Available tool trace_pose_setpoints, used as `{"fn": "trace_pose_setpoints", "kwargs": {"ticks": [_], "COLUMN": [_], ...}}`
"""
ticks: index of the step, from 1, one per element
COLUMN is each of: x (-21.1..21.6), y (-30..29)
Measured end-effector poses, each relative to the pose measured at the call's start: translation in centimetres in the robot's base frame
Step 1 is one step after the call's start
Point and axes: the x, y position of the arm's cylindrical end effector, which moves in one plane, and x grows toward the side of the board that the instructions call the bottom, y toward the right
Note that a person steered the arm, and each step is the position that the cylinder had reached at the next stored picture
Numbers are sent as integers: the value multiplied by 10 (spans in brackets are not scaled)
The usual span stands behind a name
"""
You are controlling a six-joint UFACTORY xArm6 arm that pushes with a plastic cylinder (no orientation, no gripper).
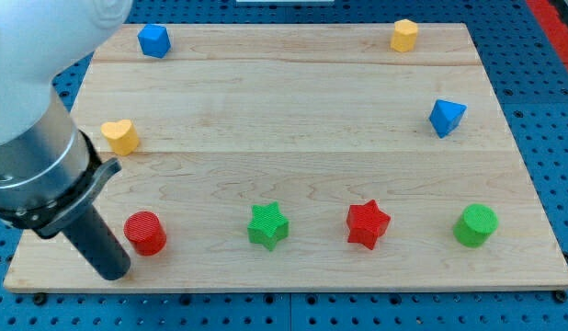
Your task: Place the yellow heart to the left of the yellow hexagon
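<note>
My tip (113, 273), a bare rod end effector holding nothing, sits lower left; the yellow heart (121, 136) lies straight above it, the yellow hexagon (404, 35) far upper right.

The arm enters from the view's top left, its pale housing narrowing to a grey collar. The dark rod slants down, and its tip (116, 272) rests low at the view's left.

You'll find nothing to read here: no text, label, brand, number or sign shows on the surface (293, 138), on any block, or on the arm (45, 175).
</note>
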Motion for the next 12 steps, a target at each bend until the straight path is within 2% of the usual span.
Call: {"fn": "trace_pose_setpoints", "kwargs": {"ticks": [2, 3, 4, 5, 6, 8, 9, 10, 12], "x": [-31, -16, -44, -75, -105, -187, -197, -169, -155], "y": [11, -13, -73, -103, -101, -53, -15, -8, 41]}}
